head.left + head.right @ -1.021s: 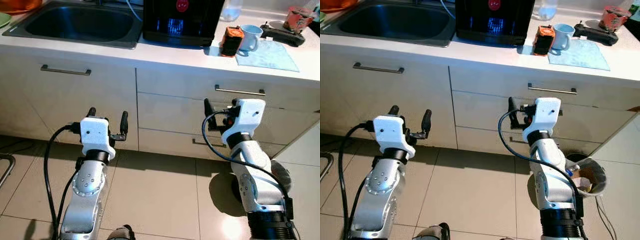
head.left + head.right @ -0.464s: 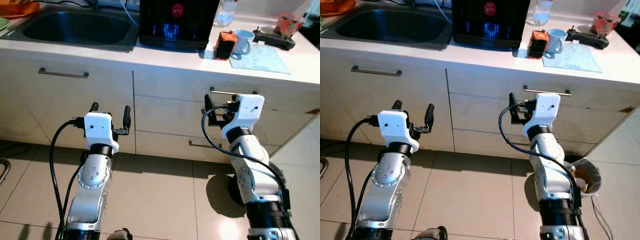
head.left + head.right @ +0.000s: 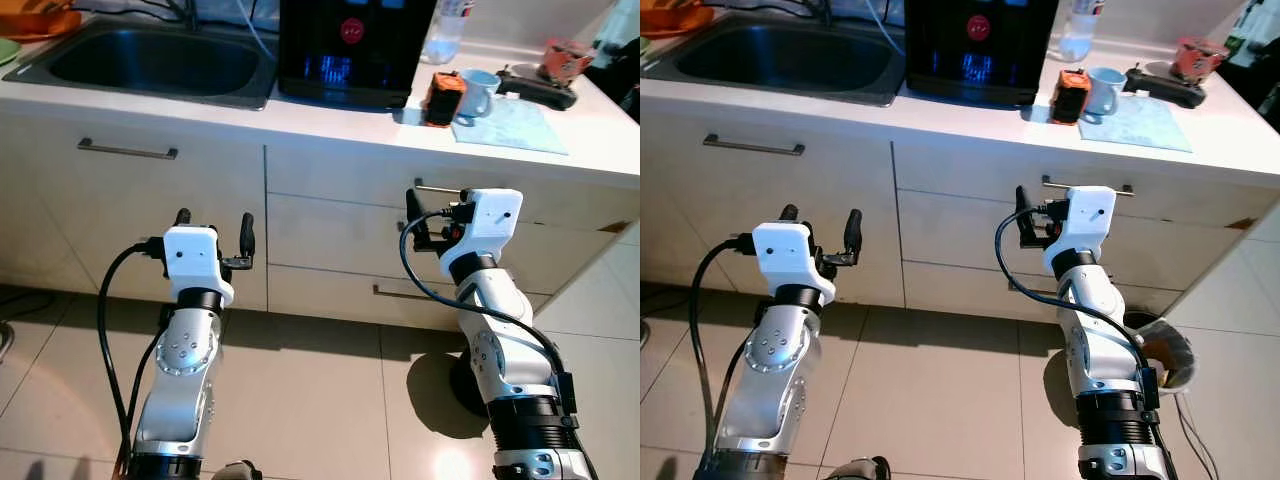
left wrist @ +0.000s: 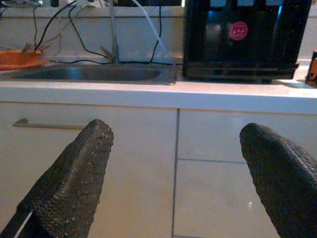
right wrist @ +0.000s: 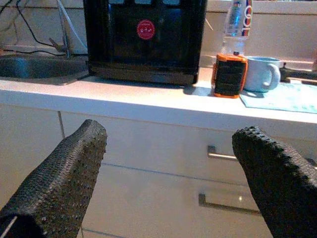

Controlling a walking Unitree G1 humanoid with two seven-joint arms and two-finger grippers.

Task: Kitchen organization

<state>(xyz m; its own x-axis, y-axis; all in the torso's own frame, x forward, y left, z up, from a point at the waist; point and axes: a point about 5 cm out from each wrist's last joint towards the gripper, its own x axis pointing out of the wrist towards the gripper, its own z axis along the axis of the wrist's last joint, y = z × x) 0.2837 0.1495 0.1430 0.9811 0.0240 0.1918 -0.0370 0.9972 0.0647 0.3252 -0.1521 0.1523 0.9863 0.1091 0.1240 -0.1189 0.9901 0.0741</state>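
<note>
The robot is standing before the worktop (image 3: 330, 112), and both hands are hanging in the air in front of the drawers, about level with its front edge. The left hand (image 3: 213, 232) is released and empty; the right hand (image 5: 168, 163) is also released, holding nothing. The mug (image 3: 478, 92) is waiting near the right end of the worktop, on the edge of a blue cloth (image 3: 510, 110), just beside an orange box (image 3: 441, 97). I think the mug is stiff, smooth and breakable, so gripping across its rim or body seems safest.
</note>
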